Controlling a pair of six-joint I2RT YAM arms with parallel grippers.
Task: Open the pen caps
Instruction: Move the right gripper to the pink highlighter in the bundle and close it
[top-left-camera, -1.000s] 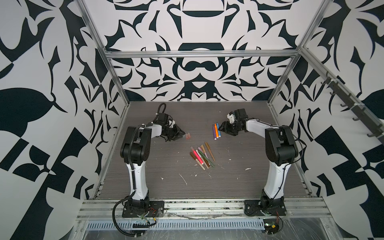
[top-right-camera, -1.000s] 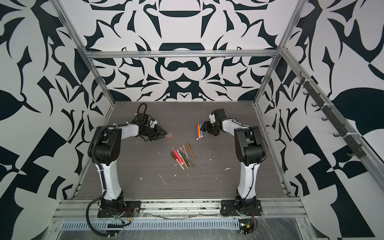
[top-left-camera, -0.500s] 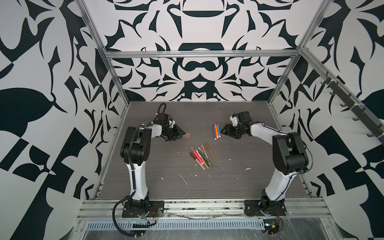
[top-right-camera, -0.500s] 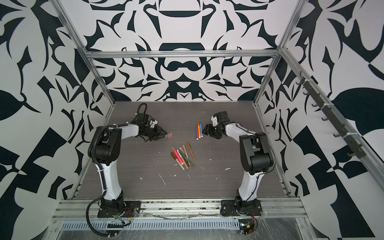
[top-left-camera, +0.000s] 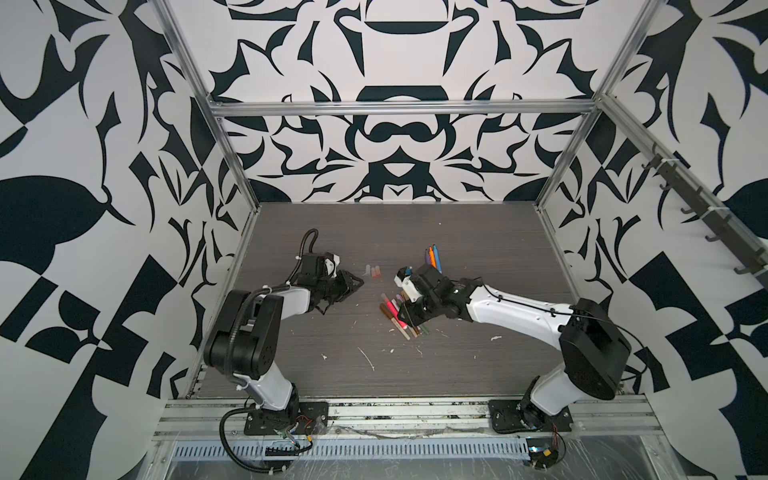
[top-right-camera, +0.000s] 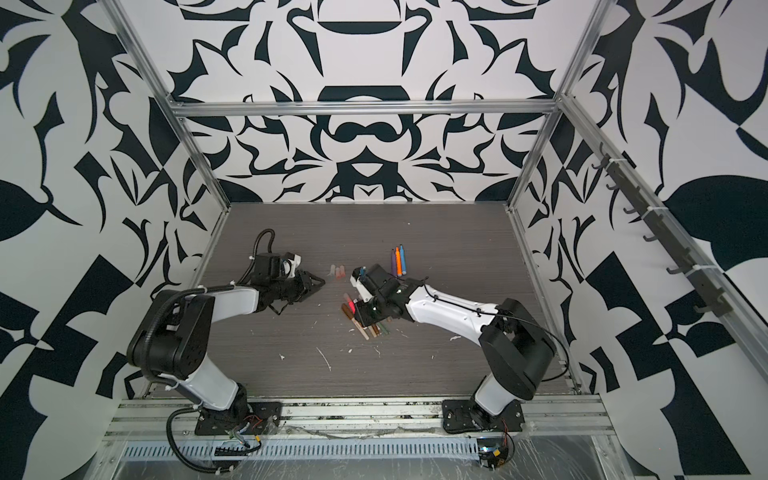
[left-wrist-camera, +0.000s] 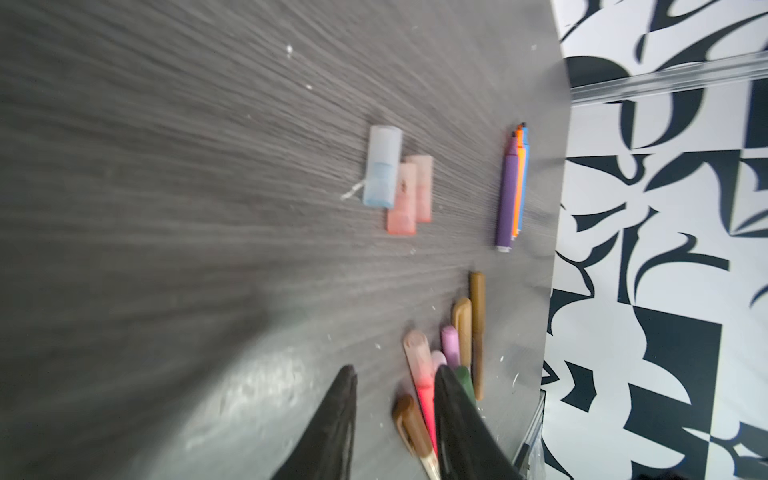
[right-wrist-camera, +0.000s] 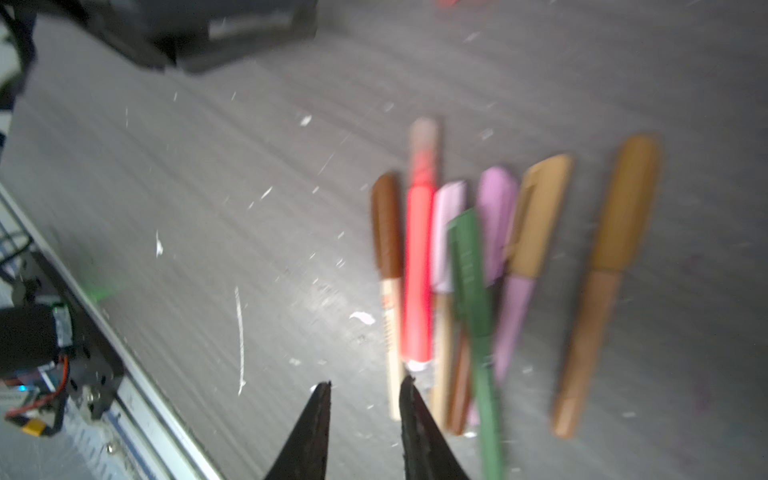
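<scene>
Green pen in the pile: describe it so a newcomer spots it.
On the dark table, find the pile of capped pens near the right gripper. The green pen is the only green one, lying slanted across its lilac and brown neighbours.

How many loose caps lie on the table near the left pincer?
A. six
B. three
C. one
B: three caps lie side by side on the table, one pale blue and two pinkish.
</scene>
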